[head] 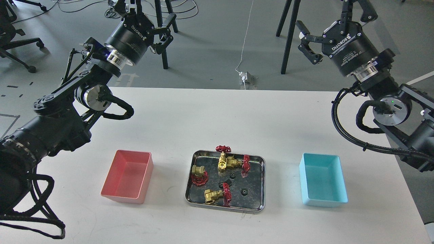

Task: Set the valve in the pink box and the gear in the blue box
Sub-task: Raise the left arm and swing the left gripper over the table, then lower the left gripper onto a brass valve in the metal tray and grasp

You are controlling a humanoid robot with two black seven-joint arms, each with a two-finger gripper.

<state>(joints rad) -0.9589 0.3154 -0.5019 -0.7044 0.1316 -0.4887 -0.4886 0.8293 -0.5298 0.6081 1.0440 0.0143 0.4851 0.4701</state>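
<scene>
Steel tray (261, 184) near table front edge held 4 valves (213, 195) and 3 gears (243, 192), pink box (127, 176) and blue box (322, 184) flanking apart; left gripper (154, 22) and right gripper (322, 34) hung spread, empty, beyond far edge.

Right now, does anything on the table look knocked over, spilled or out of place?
Nothing spilled. The valves lie jumbled in the steel tray, and one valve at the back edge has its red handwheel poking over the rim. The pink box and blue box sit upright and empty, either side of the tray.
</scene>
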